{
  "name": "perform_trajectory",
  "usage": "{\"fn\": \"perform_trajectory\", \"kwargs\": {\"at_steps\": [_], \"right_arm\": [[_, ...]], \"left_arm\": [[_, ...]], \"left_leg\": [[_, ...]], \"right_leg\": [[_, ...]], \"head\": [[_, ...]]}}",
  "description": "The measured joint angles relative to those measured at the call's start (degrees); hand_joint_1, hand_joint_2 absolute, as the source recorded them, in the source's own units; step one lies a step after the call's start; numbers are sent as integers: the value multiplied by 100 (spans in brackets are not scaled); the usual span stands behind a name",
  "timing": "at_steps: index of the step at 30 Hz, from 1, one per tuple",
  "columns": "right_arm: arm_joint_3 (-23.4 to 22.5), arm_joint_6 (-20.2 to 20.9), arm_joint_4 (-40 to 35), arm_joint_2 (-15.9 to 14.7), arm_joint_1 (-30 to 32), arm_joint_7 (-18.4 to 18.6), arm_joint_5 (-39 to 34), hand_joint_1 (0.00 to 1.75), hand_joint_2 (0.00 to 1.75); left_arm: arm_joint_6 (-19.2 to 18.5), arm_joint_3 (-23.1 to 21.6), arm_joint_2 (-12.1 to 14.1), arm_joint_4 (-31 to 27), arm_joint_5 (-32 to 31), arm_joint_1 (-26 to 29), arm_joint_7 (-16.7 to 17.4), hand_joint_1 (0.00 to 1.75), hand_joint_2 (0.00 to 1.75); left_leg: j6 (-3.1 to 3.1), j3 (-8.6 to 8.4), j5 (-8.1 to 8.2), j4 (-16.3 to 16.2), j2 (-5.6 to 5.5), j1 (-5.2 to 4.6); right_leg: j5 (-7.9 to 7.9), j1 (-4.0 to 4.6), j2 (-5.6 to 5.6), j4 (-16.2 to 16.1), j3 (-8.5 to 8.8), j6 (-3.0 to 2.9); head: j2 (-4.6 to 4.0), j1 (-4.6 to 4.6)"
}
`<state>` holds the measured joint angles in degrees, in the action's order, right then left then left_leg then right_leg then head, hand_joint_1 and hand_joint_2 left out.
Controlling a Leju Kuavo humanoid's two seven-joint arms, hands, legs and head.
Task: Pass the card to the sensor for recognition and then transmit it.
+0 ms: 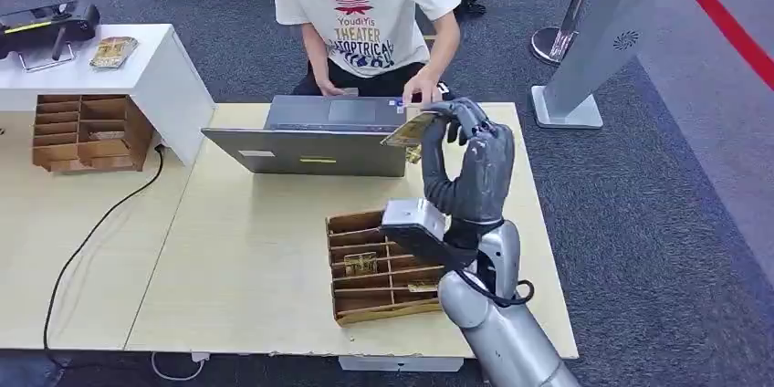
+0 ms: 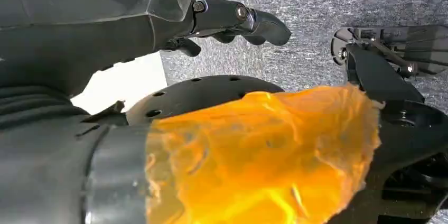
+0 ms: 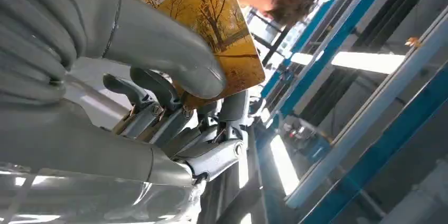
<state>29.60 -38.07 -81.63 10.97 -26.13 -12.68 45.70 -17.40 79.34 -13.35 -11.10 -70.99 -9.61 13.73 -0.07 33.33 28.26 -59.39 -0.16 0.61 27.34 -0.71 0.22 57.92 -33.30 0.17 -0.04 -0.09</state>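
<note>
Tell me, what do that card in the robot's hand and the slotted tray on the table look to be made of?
The card held by the right hand looks like glossy printed plastic or coated paper: stiff, flat, with an autumn-tree picture. The slotted tray looks like thin brown wood or fibreboard, matte, with visible cut edges.

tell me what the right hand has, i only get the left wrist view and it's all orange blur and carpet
Observer: The right hand is raised over the table and grips a yellow card printed with an autumn tree.
Operator: anyone near it
Observer: Yes. A person in a white T-shirt sits across the table, with one hand right by the card's far end.
Operator: where's the card box
Observer: A wooden divider tray sits at the near table edge beside the right forearm, with cards in some slots. An open laptop stands between the tray and the person.
</note>
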Motion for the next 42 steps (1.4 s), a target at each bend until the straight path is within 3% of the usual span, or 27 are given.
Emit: {"fn": "perform_trajectory", "kwargs": {"at_steps": [8,20,35,41,42], "right_arm": [[422,7,1180,446,-949,238,278,175,175],[483,-4,2161,841,-1516,273,350,175,175],[481,-22,2594,900,-1791,380,500,175,175],[461,-4,2286,641,-1582,478,555,168,175],[454,4,2236,599,-1553,478,555,175,175]], "left_arm": [[-50,-41,-2,0,-52,-44,0,0,0],[-55,-68,-33,0,-87,-59,0,0,0],[13,-83,-61,0,-149,-60,22,0,0],[61,-166,-107,0,-203,-62,118,0,0],[63,-173,-111,0,-201,-67,118,0,0]], "left_leg": [[-4,1,-3,0,-3,1],[-4,2,-2,-1,-4,0],[-4,4,-1,-1,-4,1],[-4,-24,-2,-2,-5,-1],[-3,-23,-2,-3,-5,-1]], "right_leg": [[0,0,-1,2,-1,0],[0,0,-3,0,-1,0],[1,0,-1,-1,-8,-1],[1,0,-1,-2,-15,0],[1,0,-1,-2,-15,0]], "head": [[0,2],[0,2],[0,2],[0,2],[0,2]]}}
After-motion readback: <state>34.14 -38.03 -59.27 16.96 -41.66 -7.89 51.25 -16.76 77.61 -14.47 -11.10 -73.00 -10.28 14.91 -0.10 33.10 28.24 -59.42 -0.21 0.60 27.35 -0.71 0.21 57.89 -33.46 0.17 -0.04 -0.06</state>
